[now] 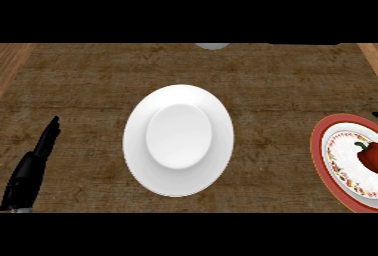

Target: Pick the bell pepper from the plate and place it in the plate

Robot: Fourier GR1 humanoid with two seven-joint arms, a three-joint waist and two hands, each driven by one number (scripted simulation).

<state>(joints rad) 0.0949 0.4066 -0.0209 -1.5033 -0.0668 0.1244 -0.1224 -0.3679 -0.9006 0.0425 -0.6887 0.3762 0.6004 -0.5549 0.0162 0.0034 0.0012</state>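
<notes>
A red bell pepper (368, 156) lies on a red-rimmed patterned plate (332, 170) at the right edge of the head view, partly cut off. A plain white plate (179, 139) sits in the middle of the brown tabletop. My left hand (33, 162) shows at the lower left, fingers straight and pointing up, resting well away from both plates and holding nothing. My right hand shows only as a small dark tip at the right edge.
The brown wooden tabletop fills most of the view, with lighter wood (11, 60) showing at the upper left and upper right corners. A pale grey object (212, 46) peeks in at the top edge.
</notes>
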